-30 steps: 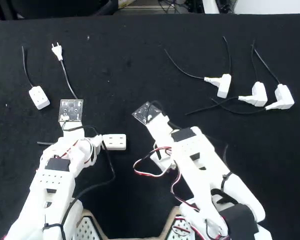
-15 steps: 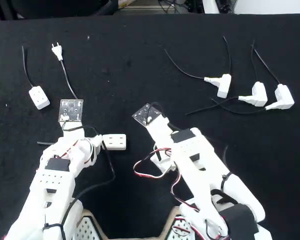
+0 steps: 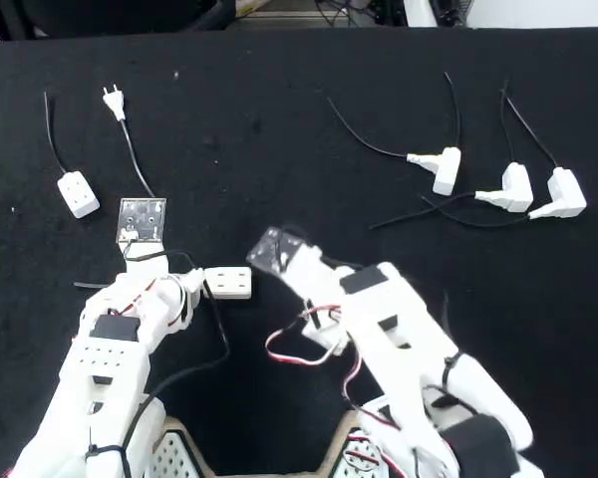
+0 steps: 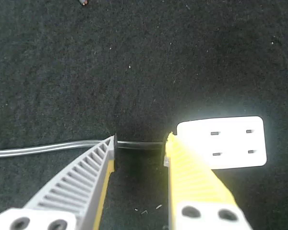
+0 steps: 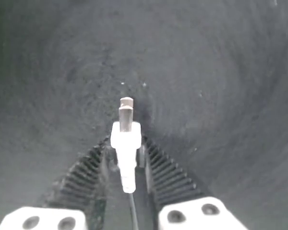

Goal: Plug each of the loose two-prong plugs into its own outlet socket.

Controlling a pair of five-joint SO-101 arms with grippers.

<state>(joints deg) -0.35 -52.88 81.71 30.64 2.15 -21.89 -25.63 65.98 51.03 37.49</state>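
Note:
My right gripper is shut on a white two-prong plug, prongs pointing away over bare black table. My left gripper is open and straddles a thin black cable just beside a white outlet socket. In the high view this socket lies between the two arms. A second socket and a loose plug lie at the far left. Three more white plugs with black leads lie at the far right.
The black table stretches wide between the left and right groups of parts. Loose red and black arm wires hang near the right arm's base. Cables from the right plugs cross each other.
The right arm has swung left, toward the socket beside the left arm. The left arm has stayed in place.

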